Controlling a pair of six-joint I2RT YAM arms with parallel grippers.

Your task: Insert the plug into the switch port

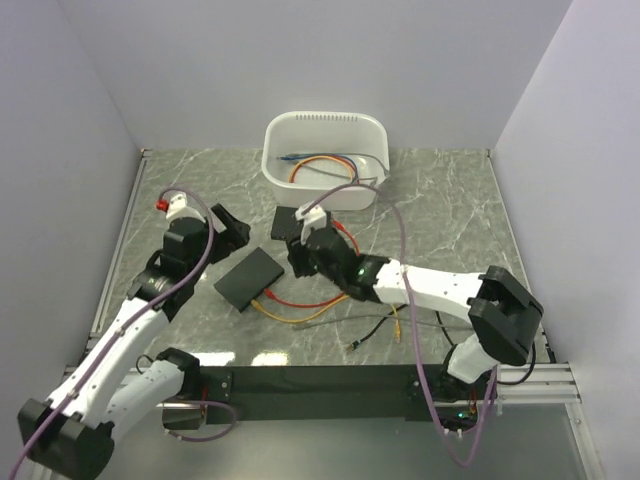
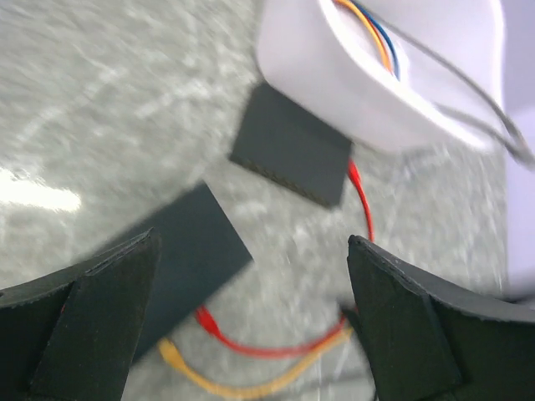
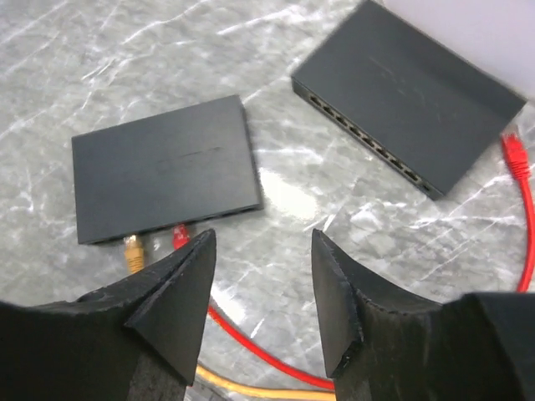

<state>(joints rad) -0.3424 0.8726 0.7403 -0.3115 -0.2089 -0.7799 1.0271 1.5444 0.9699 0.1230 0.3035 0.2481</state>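
Two black switches lie on the marble table, the near one (image 1: 250, 278) (image 3: 163, 175) and the far one (image 1: 290, 222) (image 3: 410, 92). An orange plug (image 3: 132, 251) and a red plug (image 3: 179, 236) sit against the near switch's port face, seemingly in ports. The red cable's other plug (image 3: 516, 154) (image 1: 343, 228) lies loose by the far switch's corner. My right gripper (image 3: 261, 284) (image 1: 298, 262) is open and empty, hovering above the table between the switches. My left gripper (image 2: 251, 334) (image 1: 235, 232) is open and empty, left of both switches.
A white basin (image 1: 325, 160) (image 2: 334, 75) with several coiled cables stands behind the far switch. Red and orange cables (image 1: 300, 305) loop on the table in front of the near switch. A black cable (image 1: 375, 330) and a yellow-tipped cable (image 1: 397, 325) lie near my right arm.
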